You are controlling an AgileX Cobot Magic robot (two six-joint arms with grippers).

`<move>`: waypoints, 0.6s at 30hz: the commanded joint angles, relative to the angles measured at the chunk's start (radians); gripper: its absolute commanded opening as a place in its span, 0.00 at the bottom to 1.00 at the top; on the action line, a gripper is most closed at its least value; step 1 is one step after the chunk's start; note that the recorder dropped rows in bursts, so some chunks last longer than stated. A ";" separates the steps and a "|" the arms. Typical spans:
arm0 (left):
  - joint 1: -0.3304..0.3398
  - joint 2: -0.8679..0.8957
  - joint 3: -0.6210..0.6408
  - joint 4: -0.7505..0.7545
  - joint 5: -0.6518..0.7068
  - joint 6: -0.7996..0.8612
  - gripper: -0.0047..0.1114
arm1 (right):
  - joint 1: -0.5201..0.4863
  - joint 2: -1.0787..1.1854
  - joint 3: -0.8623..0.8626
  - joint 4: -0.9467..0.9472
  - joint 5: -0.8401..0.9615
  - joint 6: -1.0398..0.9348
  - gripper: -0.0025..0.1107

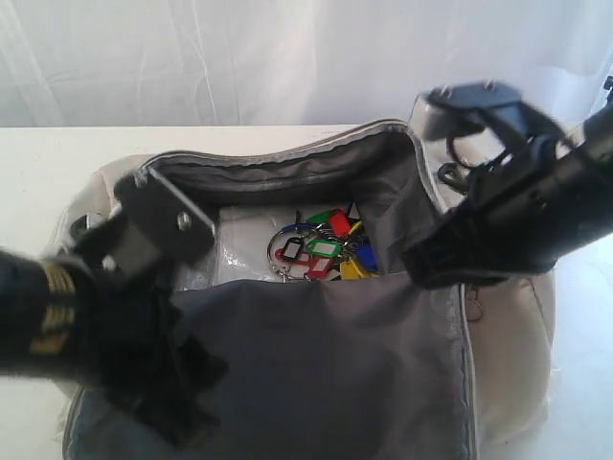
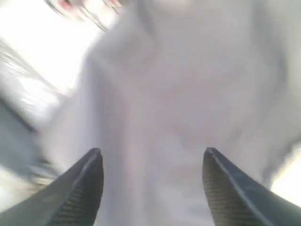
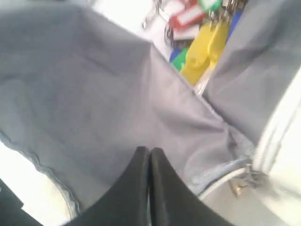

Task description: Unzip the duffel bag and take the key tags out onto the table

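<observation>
Your left gripper hangs spread above grey lining, your right gripper pressed together on nothing visible; reaching for the bunch of coloured plastic key tags (inside the open cream-white fabric duffel bag, toward the far edge of the plain white table) may snag slack lining instead.

No writing is legible; the label windows on the key tags are too small to read.

Plain white table with the open duffel bag on it
</observation>
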 commanded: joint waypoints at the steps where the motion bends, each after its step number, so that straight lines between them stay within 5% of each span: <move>1: 0.147 -0.009 -0.226 0.045 0.275 0.030 0.59 | -0.001 -0.116 -0.048 -0.035 0.019 -0.005 0.02; 2: 0.209 0.000 -0.271 0.017 0.304 0.076 0.59 | -0.001 -0.137 -0.048 -0.038 0.019 -0.005 0.02; 3: 0.351 0.024 -0.345 -0.105 0.329 0.205 0.59 | -0.001 -0.165 -0.048 -0.045 0.021 -0.005 0.02; 8: 0.727 0.150 -0.421 -0.546 0.375 0.550 0.59 | -0.001 -0.186 -0.048 -0.050 0.041 -0.005 0.02; 10: 0.820 0.198 -0.421 -0.551 0.358 0.550 0.60 | -0.001 -0.186 -0.046 -0.073 0.046 -0.005 0.02; 18: 0.861 0.411 -0.421 -0.554 0.276 0.556 0.69 | -0.001 -0.186 -0.046 -0.069 0.046 -0.005 0.02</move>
